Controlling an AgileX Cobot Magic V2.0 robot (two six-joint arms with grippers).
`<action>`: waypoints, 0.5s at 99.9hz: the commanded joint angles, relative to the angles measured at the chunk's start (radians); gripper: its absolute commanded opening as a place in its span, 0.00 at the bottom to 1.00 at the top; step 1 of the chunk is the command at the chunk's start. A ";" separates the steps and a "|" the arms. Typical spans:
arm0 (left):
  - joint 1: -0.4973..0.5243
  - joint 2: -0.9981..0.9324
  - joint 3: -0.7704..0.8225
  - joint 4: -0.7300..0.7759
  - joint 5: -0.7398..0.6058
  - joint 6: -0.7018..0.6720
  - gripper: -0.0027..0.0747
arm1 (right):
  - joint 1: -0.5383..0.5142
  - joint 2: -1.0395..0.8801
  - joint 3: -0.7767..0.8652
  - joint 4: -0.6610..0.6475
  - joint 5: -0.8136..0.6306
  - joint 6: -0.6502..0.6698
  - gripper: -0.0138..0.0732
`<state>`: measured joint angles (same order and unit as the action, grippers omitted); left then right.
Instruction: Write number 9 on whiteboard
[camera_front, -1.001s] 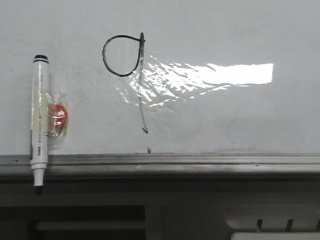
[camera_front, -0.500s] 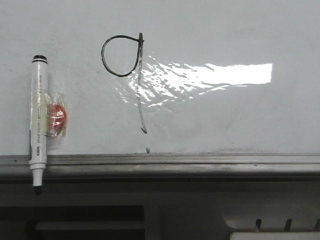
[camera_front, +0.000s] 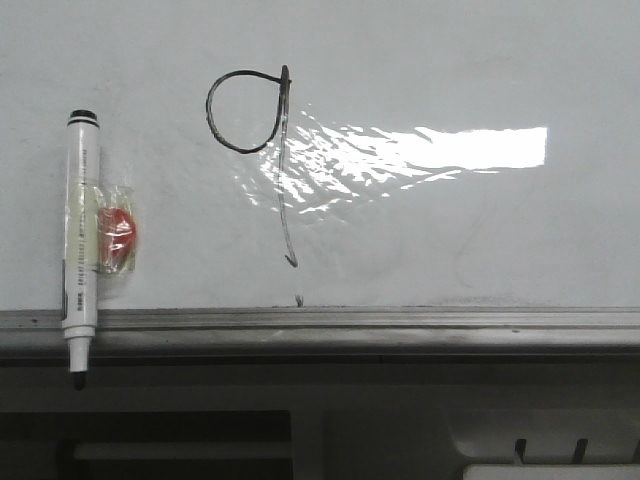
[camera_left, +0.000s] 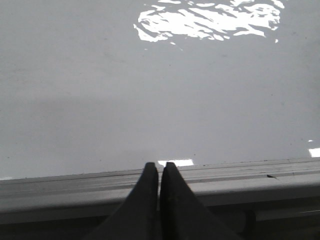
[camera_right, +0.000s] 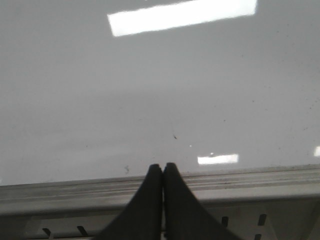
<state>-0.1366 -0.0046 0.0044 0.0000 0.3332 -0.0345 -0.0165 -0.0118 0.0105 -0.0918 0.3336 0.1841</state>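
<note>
A thin black hand-drawn number 9 (camera_front: 265, 150) stands on the glossy white whiteboard (camera_front: 450, 230). The left hand (camera_left: 159, 172) and right hand (camera_right: 163, 172) have their fingers pressed together, holding nothing.

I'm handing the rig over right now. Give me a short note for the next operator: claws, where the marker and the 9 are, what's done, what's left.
Left claw: shut, empty, at the board's near ledge.
Right claw: shut, empty, also at the ledge.
Whiteboard: lies flat in the front view, glare patch right of centre.
Number 9: drawn, loop closed, tail ending in a small hook.
Marker: lies on the board's left side, uncapped tip past the ledge, a red piece taped to it.
Done: the writing.
Left: nothing visible, except perhaps capping the marker.
</note>
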 joint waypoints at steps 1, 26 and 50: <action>0.004 -0.028 0.041 0.000 -0.052 -0.010 0.01 | -0.007 -0.013 0.026 0.005 -0.020 -0.008 0.08; 0.004 -0.028 0.041 0.000 -0.052 -0.010 0.01 | -0.007 -0.013 0.026 0.005 -0.020 -0.008 0.08; 0.004 -0.028 0.041 0.000 -0.052 -0.010 0.01 | -0.007 -0.013 0.026 0.005 -0.020 -0.008 0.08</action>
<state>-0.1366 -0.0046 0.0044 0.0000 0.3332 -0.0345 -0.0165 -0.0118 0.0105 -0.0902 0.3340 0.1819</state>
